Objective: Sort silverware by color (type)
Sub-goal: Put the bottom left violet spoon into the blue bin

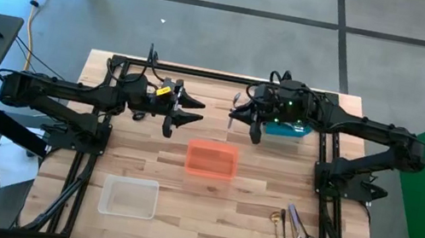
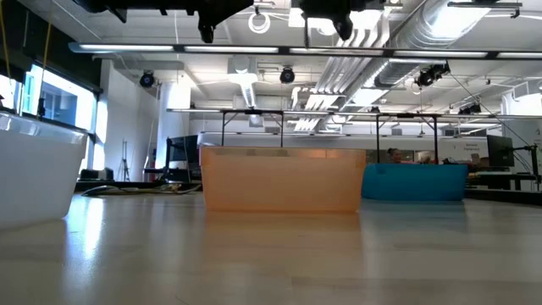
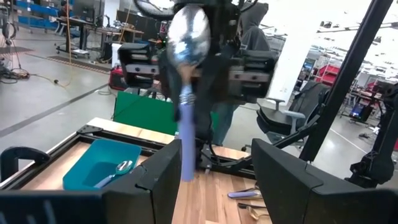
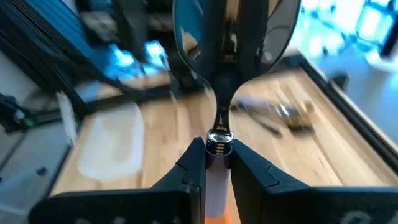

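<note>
The silver spoon (image 4: 219, 74) is pinched by its handle in the right hand (image 4: 217, 163), bowl outward, held high over the worktop (image 1: 247, 220) near the blue bin (image 1: 290, 130) at upper centre. It looks light, rigid and slick; a grip on the thicker handle, as here, seems safest against twisting. The left hand (image 1: 188, 108) hangs with fingers apart, holding nothing, left of centre. The left wrist view alone shows a spoon already lying in the blue bin; the high view shows the remaining silverware (image 1: 293, 232) at lower right, plus the orange bin (image 1: 211, 159) and clear bin (image 1: 129, 197).
</note>
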Controlling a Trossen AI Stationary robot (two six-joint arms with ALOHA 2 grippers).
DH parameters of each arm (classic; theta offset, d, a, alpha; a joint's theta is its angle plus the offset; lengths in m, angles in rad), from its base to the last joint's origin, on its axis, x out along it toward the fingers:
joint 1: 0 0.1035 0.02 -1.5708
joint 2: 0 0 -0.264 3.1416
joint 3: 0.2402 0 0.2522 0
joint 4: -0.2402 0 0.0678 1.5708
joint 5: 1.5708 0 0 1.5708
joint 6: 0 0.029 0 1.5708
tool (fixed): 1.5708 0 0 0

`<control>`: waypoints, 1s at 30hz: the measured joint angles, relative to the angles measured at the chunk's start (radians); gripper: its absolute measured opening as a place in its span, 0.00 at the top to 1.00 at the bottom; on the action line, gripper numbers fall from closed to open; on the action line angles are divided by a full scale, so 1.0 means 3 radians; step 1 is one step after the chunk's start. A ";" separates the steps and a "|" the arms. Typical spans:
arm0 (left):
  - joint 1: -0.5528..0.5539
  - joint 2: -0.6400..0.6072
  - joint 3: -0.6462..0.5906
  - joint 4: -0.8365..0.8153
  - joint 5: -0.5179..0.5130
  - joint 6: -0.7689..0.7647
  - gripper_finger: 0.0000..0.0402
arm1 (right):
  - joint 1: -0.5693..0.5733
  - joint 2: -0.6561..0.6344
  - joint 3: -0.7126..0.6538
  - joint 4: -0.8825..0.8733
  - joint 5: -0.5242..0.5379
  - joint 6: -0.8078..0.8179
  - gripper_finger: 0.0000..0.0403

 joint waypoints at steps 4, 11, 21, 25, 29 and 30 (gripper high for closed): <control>0.0002 0.0000 0.0000 -0.0004 -0.0005 -0.0007 0.55 | -0.0242 -0.0134 -0.0001 -0.0545 0.0146 -0.0084 0.91; 0.0009 0.0000 0.0000 0.0005 -0.0217 -0.0021 0.55 | -0.0806 -0.0253 -0.0001 -0.1761 0.0637 -0.0358 0.91; 0.0009 0.0000 0.0000 0.0003 -0.0221 -0.0101 0.55 | -0.1287 -0.0215 -0.0001 -0.2185 0.0821 -0.0645 0.91; 0.0009 0.0000 0.0000 0.0001 -0.0221 -0.0101 0.55 | -0.1402 -0.0101 -0.0001 -0.2215 0.0819 -0.0739 0.91; 0.0009 0.0000 0.0000 0.0000 -0.0221 -0.0101 0.55 | -0.1492 0.0167 -0.0001 -0.2351 0.0777 -0.0865 0.91; 0.0009 0.0000 0.0000 0.0000 -0.0221 -0.0101 0.55 | -0.1515 0.0254 -0.0001 -0.2388 0.0778 -0.0921 0.91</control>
